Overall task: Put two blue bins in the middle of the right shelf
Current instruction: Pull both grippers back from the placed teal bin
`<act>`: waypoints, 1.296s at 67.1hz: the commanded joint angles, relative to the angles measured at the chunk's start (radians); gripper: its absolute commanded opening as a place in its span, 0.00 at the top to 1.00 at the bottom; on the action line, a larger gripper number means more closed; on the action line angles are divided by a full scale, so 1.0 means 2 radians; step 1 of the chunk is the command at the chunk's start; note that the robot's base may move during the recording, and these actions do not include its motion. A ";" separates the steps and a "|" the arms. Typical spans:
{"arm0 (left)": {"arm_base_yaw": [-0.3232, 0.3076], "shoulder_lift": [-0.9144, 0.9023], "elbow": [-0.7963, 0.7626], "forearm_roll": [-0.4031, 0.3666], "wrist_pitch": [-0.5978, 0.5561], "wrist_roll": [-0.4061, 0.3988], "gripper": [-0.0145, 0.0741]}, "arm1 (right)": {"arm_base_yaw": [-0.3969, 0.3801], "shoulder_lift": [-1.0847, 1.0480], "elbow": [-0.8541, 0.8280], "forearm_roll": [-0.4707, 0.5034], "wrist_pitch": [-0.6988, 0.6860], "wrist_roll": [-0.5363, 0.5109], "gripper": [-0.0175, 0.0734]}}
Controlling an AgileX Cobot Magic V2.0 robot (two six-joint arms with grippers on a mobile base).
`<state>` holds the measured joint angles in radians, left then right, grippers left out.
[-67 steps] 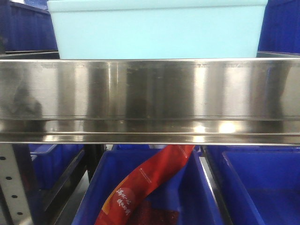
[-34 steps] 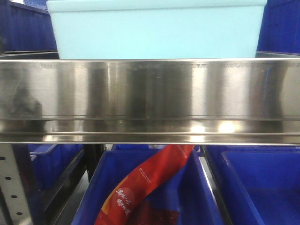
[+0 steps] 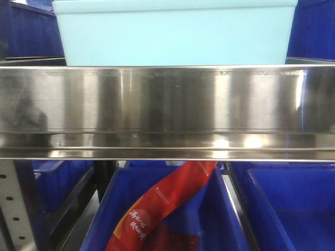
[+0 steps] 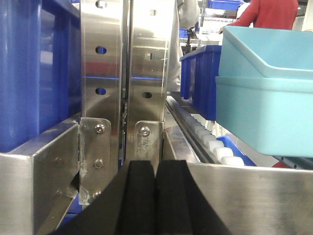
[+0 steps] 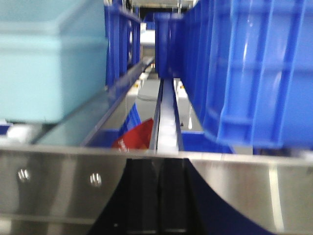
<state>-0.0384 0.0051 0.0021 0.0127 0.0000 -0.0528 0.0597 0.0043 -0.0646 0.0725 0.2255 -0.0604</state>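
A pale cyan bin stands on the steel shelf tier behind its broad shiny front rail. In the left wrist view two nested pale cyan bins rest on the white rollers at the right. In the right wrist view the pale bin is at the left, blurred. My left gripper is shut and empty, in front of the rail near the perforated uprights. My right gripper is shut and empty, in front of the rail, beside a dark blue ribbed bin.
Dark blue bins sit on the tier below, one holding a red packet. More dark blue bins flank the pale one. A person in red stands far behind the rack.
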 commanded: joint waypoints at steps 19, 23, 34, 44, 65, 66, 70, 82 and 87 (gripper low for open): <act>0.002 -0.003 -0.001 -0.003 -0.010 0.001 0.96 | -0.004 -0.002 0.032 0.004 -0.065 -0.003 0.99; 0.002 -0.003 -0.001 -0.003 -0.010 0.001 0.96 | -0.004 -0.002 0.032 0.004 -0.073 -0.003 0.99; 0.002 -0.003 -0.001 -0.003 -0.010 0.001 0.96 | -0.004 -0.002 0.032 0.004 -0.083 -0.003 0.99; 0.002 -0.003 -0.001 -0.003 -0.010 0.001 0.96 | -0.004 -0.002 0.032 0.004 -0.083 -0.003 0.99; 0.002 -0.003 -0.001 -0.003 -0.010 0.001 0.96 | -0.004 -0.002 0.032 0.004 -0.083 -0.003 0.99; 0.002 -0.003 -0.001 -0.003 -0.010 0.001 0.96 | -0.004 -0.002 0.032 0.004 -0.083 -0.003 0.99; 0.002 -0.003 -0.001 -0.003 -0.010 0.001 0.96 | -0.004 -0.002 0.032 0.004 -0.083 -0.003 0.99; 0.002 -0.003 -0.001 -0.003 -0.010 0.001 0.96 | -0.004 -0.002 0.032 0.004 -0.083 -0.003 0.99; 0.002 -0.003 -0.001 -0.003 -0.010 0.001 0.96 | -0.004 -0.002 0.032 0.004 -0.083 -0.003 0.99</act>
<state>-0.0384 0.0051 0.0021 0.0127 0.0000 -0.0528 0.0597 0.0037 -0.0012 0.0765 0.0850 -0.0604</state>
